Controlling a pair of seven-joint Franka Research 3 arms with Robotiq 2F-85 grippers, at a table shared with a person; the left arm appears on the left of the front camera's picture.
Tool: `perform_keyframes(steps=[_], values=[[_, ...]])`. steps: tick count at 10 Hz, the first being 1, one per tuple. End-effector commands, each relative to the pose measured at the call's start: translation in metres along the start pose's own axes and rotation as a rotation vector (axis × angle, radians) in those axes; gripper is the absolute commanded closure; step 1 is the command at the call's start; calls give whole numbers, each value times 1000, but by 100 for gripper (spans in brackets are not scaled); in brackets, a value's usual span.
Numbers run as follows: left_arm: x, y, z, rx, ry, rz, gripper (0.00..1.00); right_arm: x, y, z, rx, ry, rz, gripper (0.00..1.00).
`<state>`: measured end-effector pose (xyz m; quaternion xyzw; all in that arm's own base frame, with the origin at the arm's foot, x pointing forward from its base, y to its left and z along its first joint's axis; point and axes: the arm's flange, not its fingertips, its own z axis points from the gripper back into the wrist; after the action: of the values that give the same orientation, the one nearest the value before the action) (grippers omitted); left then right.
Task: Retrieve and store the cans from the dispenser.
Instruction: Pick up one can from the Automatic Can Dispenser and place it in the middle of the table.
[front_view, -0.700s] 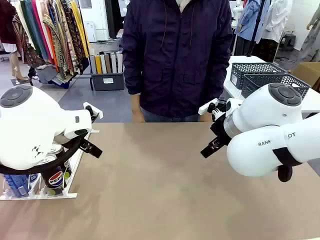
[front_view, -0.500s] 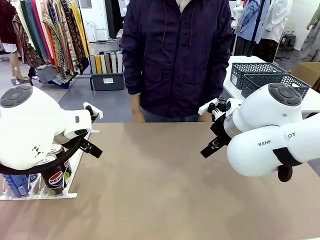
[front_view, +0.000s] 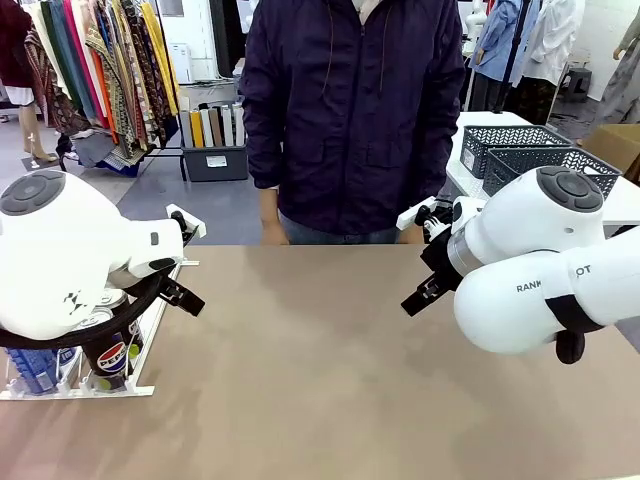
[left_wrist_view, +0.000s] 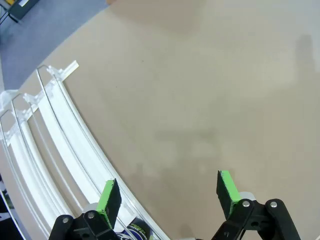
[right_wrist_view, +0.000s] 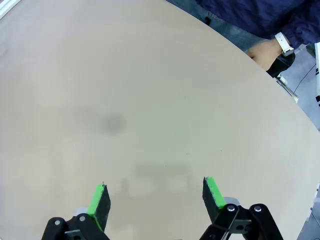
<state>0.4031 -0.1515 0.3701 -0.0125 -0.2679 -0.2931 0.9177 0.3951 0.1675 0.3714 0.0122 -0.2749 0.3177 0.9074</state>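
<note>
Dispenser (left_wrist_view: 62, 132) lies just below the left tool (left_wrist_view: 167, 187), spread wide, empty — right tool (right_wrist_view: 155, 192) likewise, above the table (right_wrist_view: 150, 90).

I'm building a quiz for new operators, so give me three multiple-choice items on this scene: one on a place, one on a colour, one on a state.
1. Where on the table does the rack stand?
A) the robot's near left
B) the centre
C) the far right

2. What colour are the pads of the left gripper?
A) red
B) green
C) blue

3. The right gripper is:
A) shut on a can
B) shut, empty
C) open, empty

Answers:
1 A: the rack lies at the table's near left edge.
2 B: both pads show bright green.
3 C: its jaws stand wide apart over bare table.
</note>
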Motion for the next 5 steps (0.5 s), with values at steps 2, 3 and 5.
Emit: perform_keyframes(steps=[2,3,5], values=[[0,0,0,0,0,-1,0,0,0,0,0,0,0,0],[0,0,0,0,0,-1,0,0,0,0,0,0,0,0],[0,0,0,0,0,-1,0,0,0,0,0,0,0,0]])
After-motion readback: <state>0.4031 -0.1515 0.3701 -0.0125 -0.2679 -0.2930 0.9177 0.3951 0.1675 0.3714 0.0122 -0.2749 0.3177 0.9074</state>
